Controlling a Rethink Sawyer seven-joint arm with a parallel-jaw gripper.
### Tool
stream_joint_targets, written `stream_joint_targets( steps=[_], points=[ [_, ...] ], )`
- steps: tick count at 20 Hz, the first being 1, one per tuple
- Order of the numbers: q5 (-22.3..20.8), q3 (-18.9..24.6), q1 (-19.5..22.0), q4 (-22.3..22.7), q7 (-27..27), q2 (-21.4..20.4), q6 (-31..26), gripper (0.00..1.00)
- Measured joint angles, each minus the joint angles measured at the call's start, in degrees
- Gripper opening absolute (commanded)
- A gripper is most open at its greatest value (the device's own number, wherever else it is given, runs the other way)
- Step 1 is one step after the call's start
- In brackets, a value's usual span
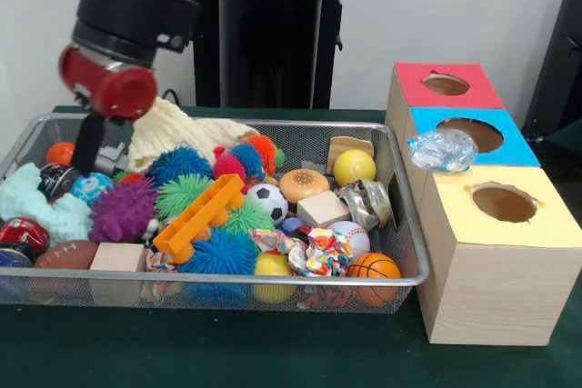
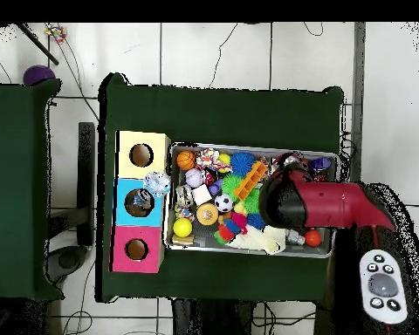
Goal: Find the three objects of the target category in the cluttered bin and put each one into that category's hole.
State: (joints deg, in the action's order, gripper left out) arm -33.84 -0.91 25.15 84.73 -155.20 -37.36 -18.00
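The wire-mesh bin point(image 1: 227, 276) is full of toys; it also shows in the overhead view point(image 2: 248, 146). One wrinkly see-through bottle point(image 1: 443, 149) with blue on it lies on top of the boxes, at the blue box's near edge beside its hole point(image 1: 476, 134). In the overhead view the bottle point(image 2: 157, 182) sits between the yellow and blue boxes. I see another bottle among the clutter, at the bin's right end. My gripper point(image 1: 88, 147) reaches down into the bin's left end near a blue patterned ball point(image 1: 91, 188). The arm point(image 2: 291, 196) hides it from above.
Three wooden boxes stand beside the bin: red point(image 1: 414, 79), blue point(image 1: 518, 154) and yellow point(image 1: 546, 224), each with a round hole. The bin holds spiky balls, an orange block point(image 1: 195, 215), a soccer ball point(image 1: 267, 202), a crumpled see-through bottle point(image 1: 364, 203), wooden blocks and cloth.
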Motion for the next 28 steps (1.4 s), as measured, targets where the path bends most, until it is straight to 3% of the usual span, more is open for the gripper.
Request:
stream_joint_targets(
  steps=[4,13,28],
  points=[
    [-0.85,0.45,0.77,-6.85,0.00,3.85,-2.03,0.00],
    [-0.88,2.63,-2.00,-14.61,0.00,7.45,-8.19,0.00],
    [-0.88,3.27,-12.75,-17.13,0.00,7.97,-10.02,0.00]
  ],
)
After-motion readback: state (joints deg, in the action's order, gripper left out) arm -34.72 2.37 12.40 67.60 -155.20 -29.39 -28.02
